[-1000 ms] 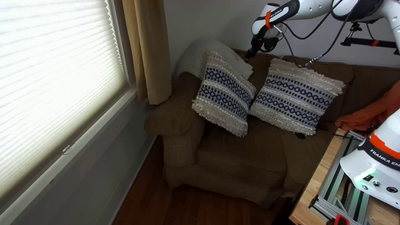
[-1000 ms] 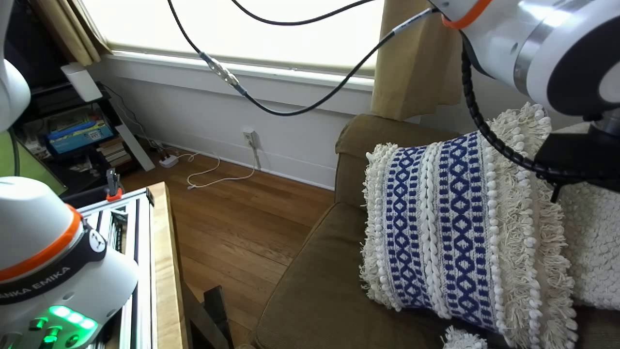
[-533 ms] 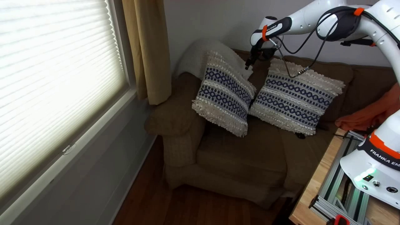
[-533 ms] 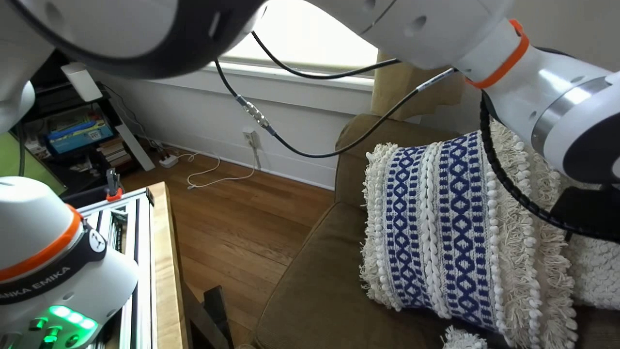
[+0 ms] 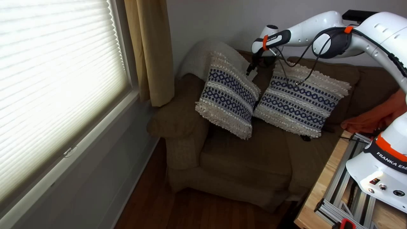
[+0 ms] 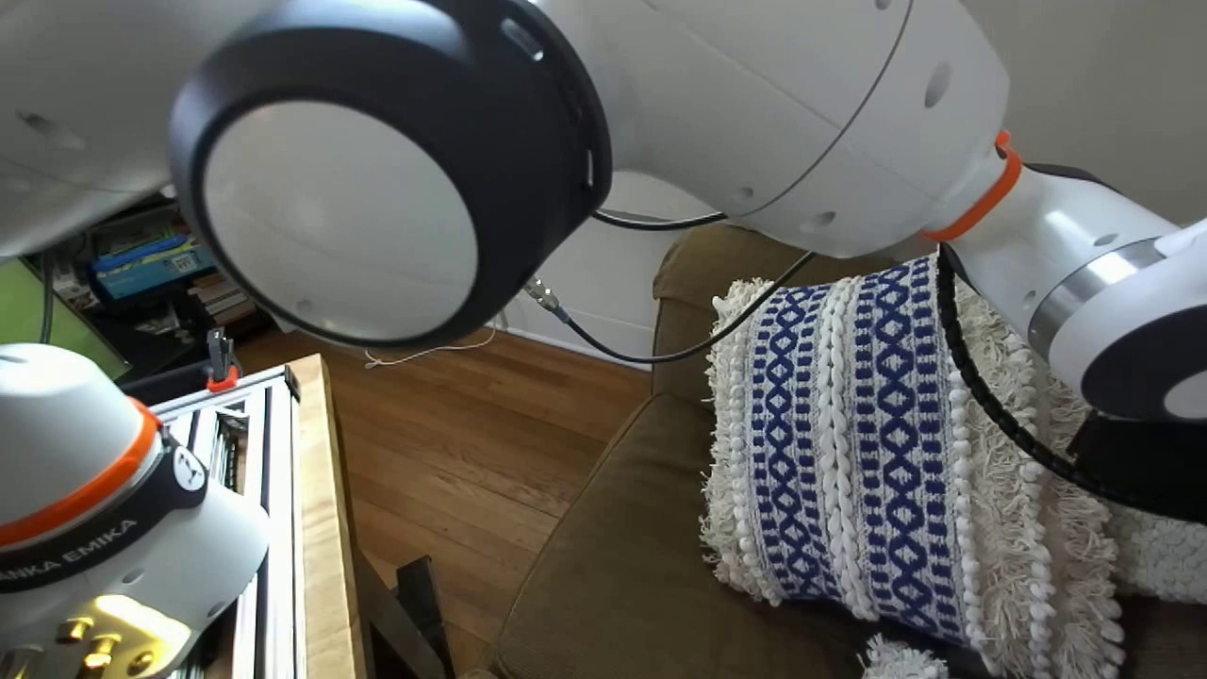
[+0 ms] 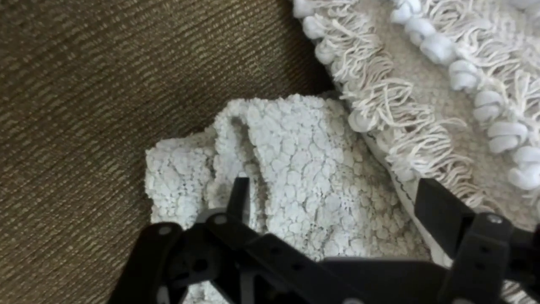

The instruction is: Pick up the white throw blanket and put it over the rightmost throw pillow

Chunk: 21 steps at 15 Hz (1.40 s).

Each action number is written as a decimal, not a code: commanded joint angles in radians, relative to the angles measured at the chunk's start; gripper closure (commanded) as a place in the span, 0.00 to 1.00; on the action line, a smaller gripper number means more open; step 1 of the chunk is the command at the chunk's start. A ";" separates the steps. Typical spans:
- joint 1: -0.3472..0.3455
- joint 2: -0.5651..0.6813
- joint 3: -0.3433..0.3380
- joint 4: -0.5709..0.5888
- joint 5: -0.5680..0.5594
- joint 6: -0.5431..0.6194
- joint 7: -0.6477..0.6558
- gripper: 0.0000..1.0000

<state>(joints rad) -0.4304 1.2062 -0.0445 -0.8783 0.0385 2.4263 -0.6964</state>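
The white throw blanket [image 5: 203, 54] drapes over the sofa's back corner behind the pillow by the sofa arm [image 5: 229, 95]. Part of it shows in an exterior view [image 6: 1158, 556] behind that pillow's fringe [image 6: 849, 434]. The other navy-patterned pillow [image 5: 302, 98] leans to the right of it. My gripper [image 5: 249, 70] points down at the blanket's hanging corner. In the wrist view my gripper [image 7: 331, 185] is open, with the folded blanket corner [image 7: 312, 169] between and beneath its fingers. Its right finger overlaps the fringed pillow edge [image 7: 392, 105]. Whether the fingertips touch the cloth I cannot tell.
The brown sofa [image 5: 248, 152] bears both pillows. Its arm [image 5: 175, 121] stands beside the curtain [image 5: 155, 54] and window. An orange cloth [image 5: 378, 114] lies at the right. The robot's wooden table [image 5: 321, 187] stands in front. A cable [image 6: 651, 358] hangs loosely from the arm.
My arm has come down, and the gripper has moved lower and slightly left in an exterior view, onto the blanket's corner. The base light has gone from green to yellow. Blanket and pillows stay put.
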 commanded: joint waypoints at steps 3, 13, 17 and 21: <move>-0.028 0.109 0.044 0.177 -0.005 -0.086 -0.041 0.42; -0.031 0.167 0.032 0.305 -0.002 -0.050 -0.051 0.38; -0.035 0.176 0.015 0.315 -0.003 -0.049 -0.024 0.25; -0.041 0.189 0.005 0.314 0.001 -0.069 0.003 0.49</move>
<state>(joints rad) -0.4623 1.3490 -0.0322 -0.6137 0.0374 2.3702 -0.7184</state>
